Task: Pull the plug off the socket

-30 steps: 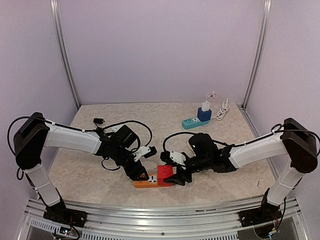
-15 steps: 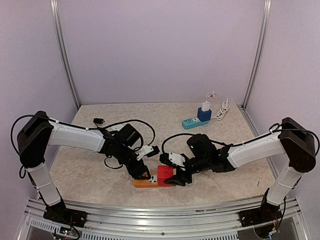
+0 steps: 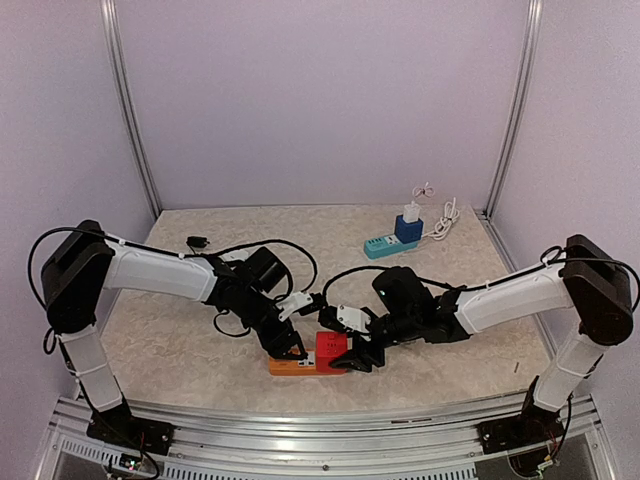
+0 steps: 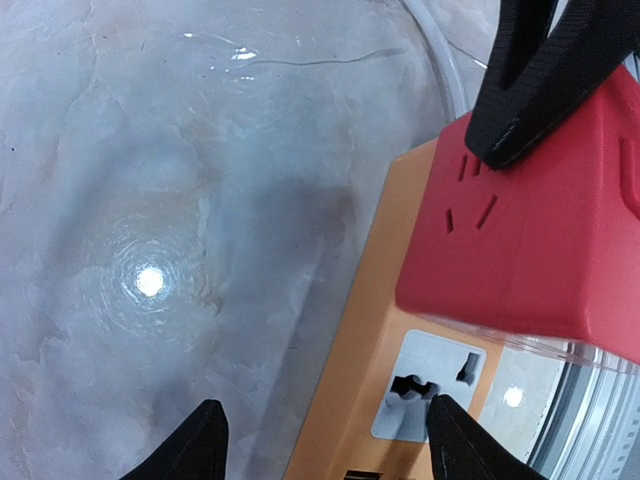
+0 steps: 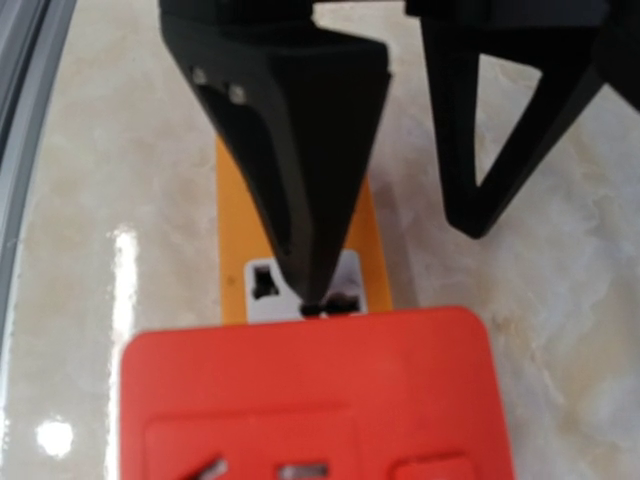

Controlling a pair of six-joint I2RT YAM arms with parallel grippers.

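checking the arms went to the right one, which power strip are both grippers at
The orange strip at the near edge, carrying the red plug; left gripper and right gripper meet there. The teal strip lies far back, away from both.

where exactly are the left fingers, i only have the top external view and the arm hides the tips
observer: the left wrist view shows the left gripper open, with one fingertip on the grey socket of the orange strip and the other over bare table.
operator: is the plug seated
observer: in that view the red plug sits on the strip beside that socket, and no prongs are showing.
operator: does the right gripper have it
observer: one of the right gripper fingers rests against the plug's upper corner. No view shows whether it is clamped.
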